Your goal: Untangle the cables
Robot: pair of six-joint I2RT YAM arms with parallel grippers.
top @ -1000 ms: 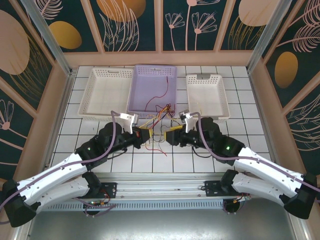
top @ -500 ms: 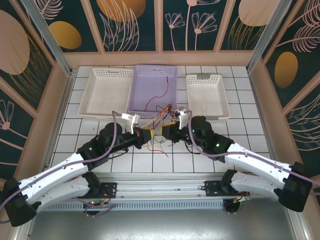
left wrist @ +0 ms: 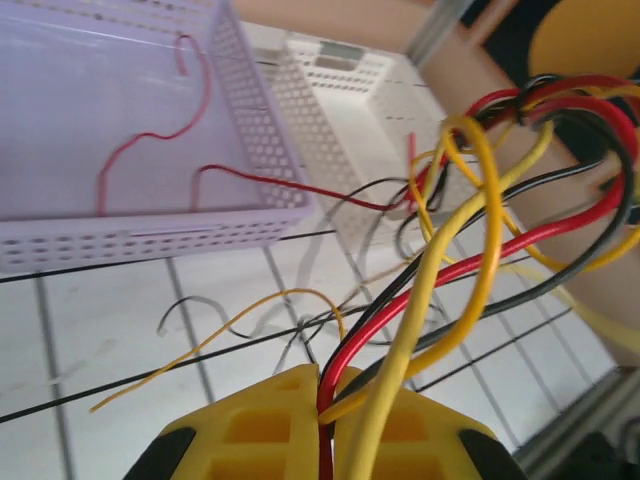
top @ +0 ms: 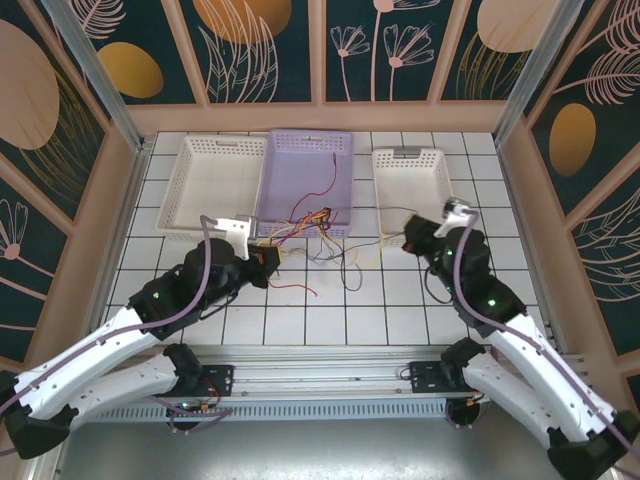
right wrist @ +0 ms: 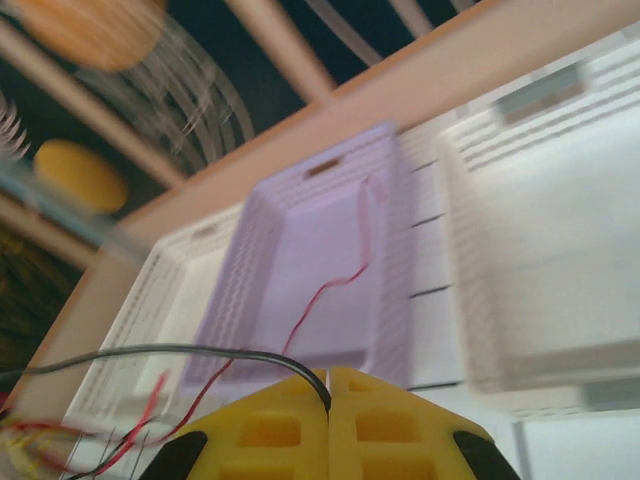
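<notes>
The white-tiled table (top: 250, 315) carries 3 perforated baskets along its far side: a white basket (top: 215, 143) on the left, a lilac basket (top: 300, 165) in the middle and a smaller white basket (top: 415, 195) on the right. 2 arms reach in from the near edge, the left arm (top: 110, 340) angled toward the lilac basket and the right arm (top: 520, 340) toward the smaller white one.

The left gripper (top: 268, 254) sits just in front of the lilac basket's near left corner. Its wrist view has the yellow fingers (left wrist: 250, 430) clamped together on a bundle of red, yellow and black cables (left wrist: 470, 230) that loops up and away from them.

The right gripper (top: 408, 238) is at the near left corner of the smaller white basket. Its fingers (right wrist: 400, 420) are pressed fully together, with 1 thin black cable (right wrist: 200, 350) pinched at the seam and trailing off to the left.

The tangle (top: 312, 222) lies against the lilac basket's near rim, between the 2 grippers and closer to the left one. 1 red cable (top: 322, 185) runs from it onto the lilac basket's floor. A loose red end (top: 300, 290) rests on the tiles nearer the arms.
</notes>
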